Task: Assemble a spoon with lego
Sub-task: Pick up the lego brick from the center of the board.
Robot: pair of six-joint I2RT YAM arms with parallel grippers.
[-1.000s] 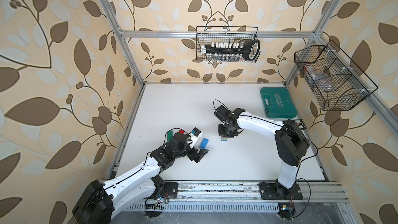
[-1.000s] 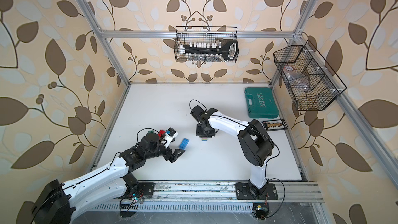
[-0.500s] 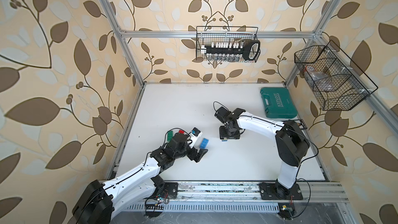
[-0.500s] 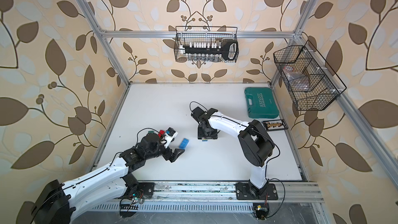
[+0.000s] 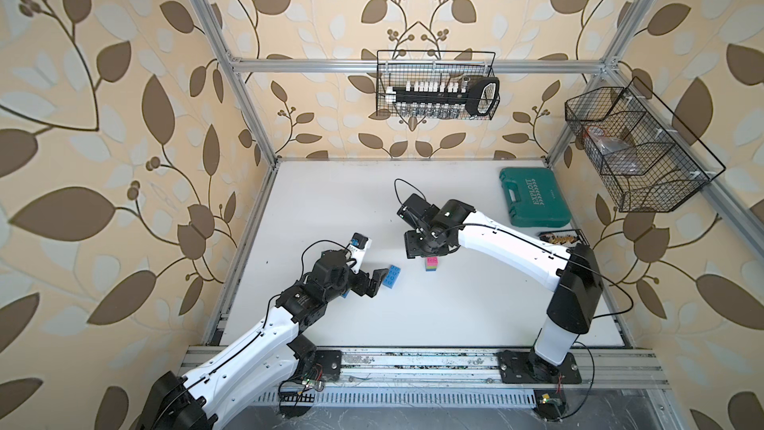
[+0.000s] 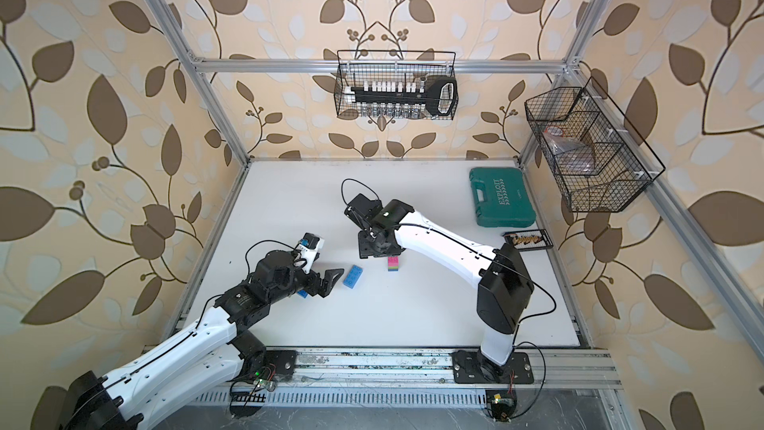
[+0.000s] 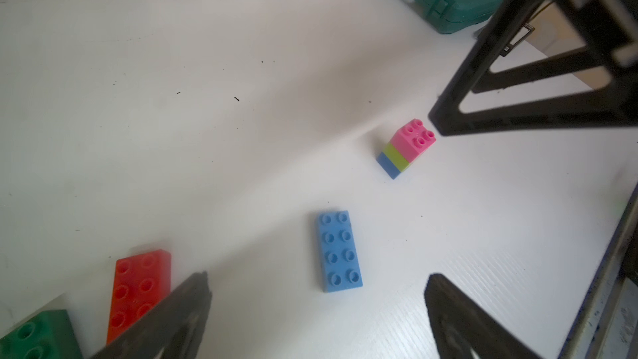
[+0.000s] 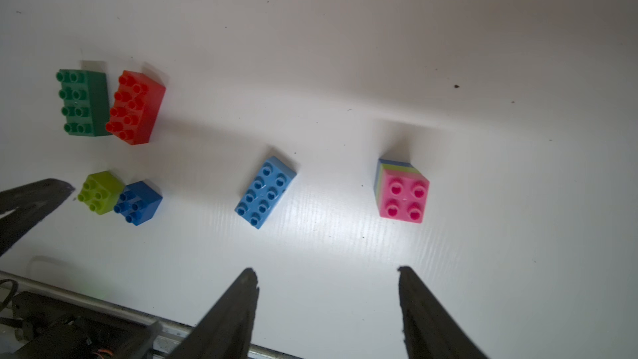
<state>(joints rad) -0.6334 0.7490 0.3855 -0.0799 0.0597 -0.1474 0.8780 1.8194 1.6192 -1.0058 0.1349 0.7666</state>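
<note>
Reading a top view as a clock with the far wall at twelve, the spoon (image 5: 432,264) is so far only a stem. It is standing near the middle of the table (image 5: 454,316) as a short upright stack, pink on lime on blue, with its studs facing up.

Your right gripper (image 8: 326,271) is hovering just off the stack at about twelve o'clock. Its jaws are standing partly open, wider than the stack, and are holding nothing. The wrist view is showing clear table between its fingertips and the pink top.

Your left gripper (image 7: 317,279) is gaping fully open, also empty. It is sitting at about eight o'clock from the light blue brick (image 5: 391,277), one finger just beside it.

That brick is lying flat, studs up, at roughly eight to nine o'clock from the stack. Its long axis is running nearly twelve to six, tipping toward one and seven.

So the left arm is nearer the flat brick and the right is nearer the stem. I am judging the next pick to turn on squaring the right jaws across the brick's short sides.

The green brick (image 8: 84,103), red brick (image 8: 136,107), lime brick (image 8: 100,192) and dark blue brick (image 8: 138,202) are waiting loose beside the left arm.
</note>
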